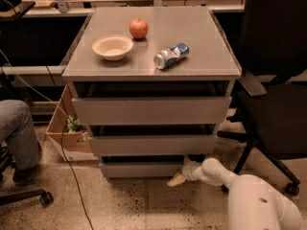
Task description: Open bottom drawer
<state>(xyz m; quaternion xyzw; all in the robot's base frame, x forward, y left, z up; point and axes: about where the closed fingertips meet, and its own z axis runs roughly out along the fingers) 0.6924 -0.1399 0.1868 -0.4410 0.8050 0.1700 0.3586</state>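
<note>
The grey cabinet has three handleless drawer fronts. The bottom drawer (144, 169) is the slimmest and narrowest panel, low near the floor. My gripper (176, 179) is at the end of the white arm (249, 195), which reaches in from the lower right. Its yellowish tip sits just below the right end of the bottom drawer front, close to the floor. Above it are the mid-sized middle front (152, 144) and the tall top front (151, 110).
On the cabinet top (211, 61) lie a white bowl (112, 47), a red apple (138, 28) and a tipped can (171, 55). A black office chair (276, 104) stands right. A person's leg (21, 135), a cardboard box (67, 133) and a hanging cable (64, 152) are left.
</note>
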